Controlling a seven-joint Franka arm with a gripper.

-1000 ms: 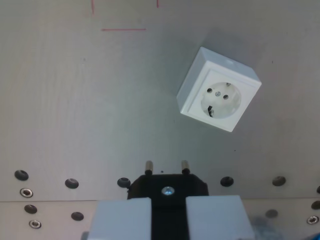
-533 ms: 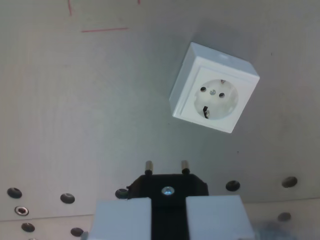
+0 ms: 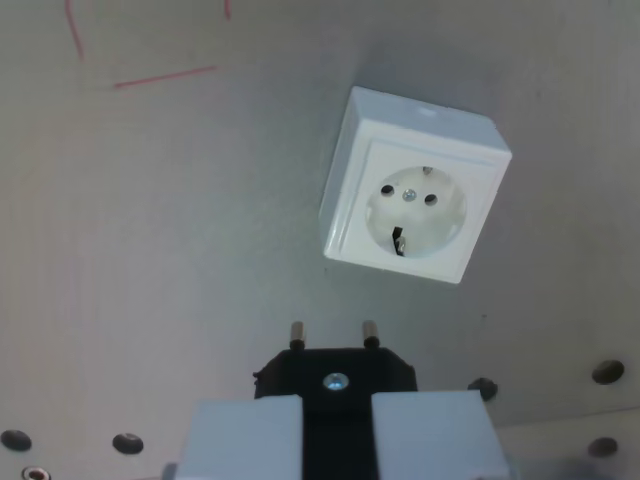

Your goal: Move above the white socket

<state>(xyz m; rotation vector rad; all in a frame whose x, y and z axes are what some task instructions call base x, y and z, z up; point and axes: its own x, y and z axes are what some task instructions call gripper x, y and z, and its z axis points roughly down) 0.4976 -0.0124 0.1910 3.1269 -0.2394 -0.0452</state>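
The white socket is a square box with a round two-hole face, lying on the grey table in the upper right of the wrist view. My gripper sits at the bottom centre, its two pale fingers shut on a black plug. The plug's two metal pins point up the picture, toward the socket. The pin tips end a short way below and to the left of the socket's lower edge. Nothing hides the socket.
Red pen lines mark the table at the upper left. A row of dark screw holes runs along the bottom of the view, on both sides of the gripper.
The camera has moved: the socket now lies closer to the centre and looks larger and less tilted. The screw holes have slid down, and the red lines down and left. The plug stays gripped.
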